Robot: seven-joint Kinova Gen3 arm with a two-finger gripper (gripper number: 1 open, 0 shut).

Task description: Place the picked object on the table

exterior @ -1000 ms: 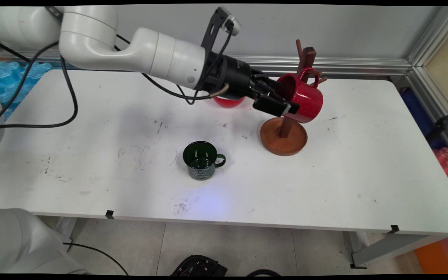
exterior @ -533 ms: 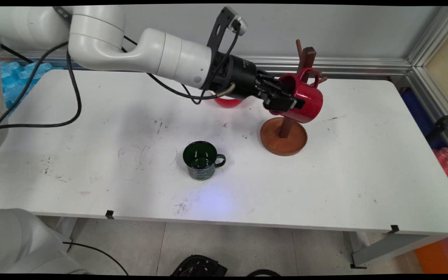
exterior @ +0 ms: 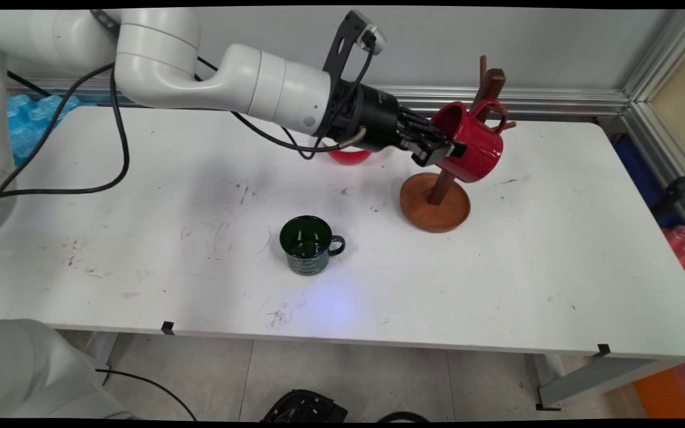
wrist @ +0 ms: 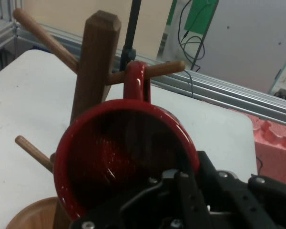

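Observation:
My gripper point(exterior: 439, 153) is shut on the rim of a red mug point(exterior: 478, 151), which lies on its side with the mouth facing the hand. The mug's handle point(wrist: 136, 81) is looped over a peg point(wrist: 168, 69) of a wooden mug tree point(exterior: 441, 185). The tree's post leans to the right over its round base point(exterior: 435, 209). In the hand view the red mug point(wrist: 119, 157) fills the middle, the gripper point(wrist: 181, 183) clamps its lower right rim, and the post point(wrist: 95, 62) rises behind it.
A dark green mug point(exterior: 310, 244) stands upright at the table's middle, handle to the right. A red rounded thing point(exterior: 351, 157) sits behind the wrist, mostly hidden. Black cables hang from the arm at the left. The table's right edge lies beyond the tree.
The hand has moved right and slightly up with the red mug. The mug tree, upright before, now leans to the right and its base has shifted a little.

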